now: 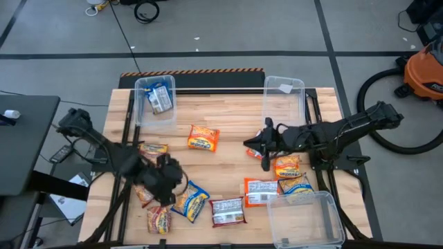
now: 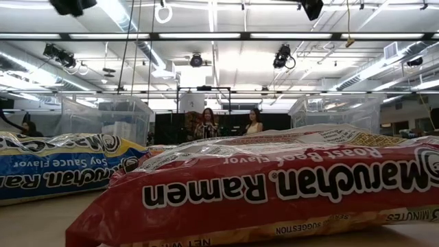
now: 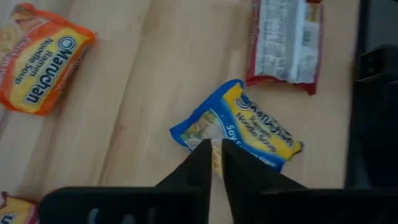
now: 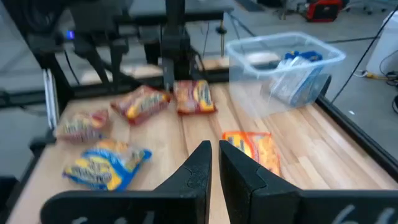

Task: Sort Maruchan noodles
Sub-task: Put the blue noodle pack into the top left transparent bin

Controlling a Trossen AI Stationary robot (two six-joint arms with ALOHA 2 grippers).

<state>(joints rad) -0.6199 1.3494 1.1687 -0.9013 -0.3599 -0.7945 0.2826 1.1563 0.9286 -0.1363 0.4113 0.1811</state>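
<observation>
Wooden surface: your pale butcher-block tabletop runs in long glued strips, smooth and matte, with a black-and-orange hazard strip along its far edge.
Room: you see grey floor around the table, an orange shop vacuum at the right, and in the low view bright ceiling lights with two people standing far back.
Bins: three clear plastic rectangular bins sit at the corners; the far-left bin holds a blue packet, the far-right bin and near-right bin look glossy and thin-walled.
Noodles: your flat crinkly Maruchan ramen packets lie scattered on the wood, orange, red and blue-and-yellow, most along the near half.
Left gripper: your left gripper hovers high above a blue-and-yellow soy sauce packet, fingers nearly together, gripping nothing.
Right gripper: your right gripper hangs over mid-table near an orange packet, fingers narrowly parted, empty.
</observation>
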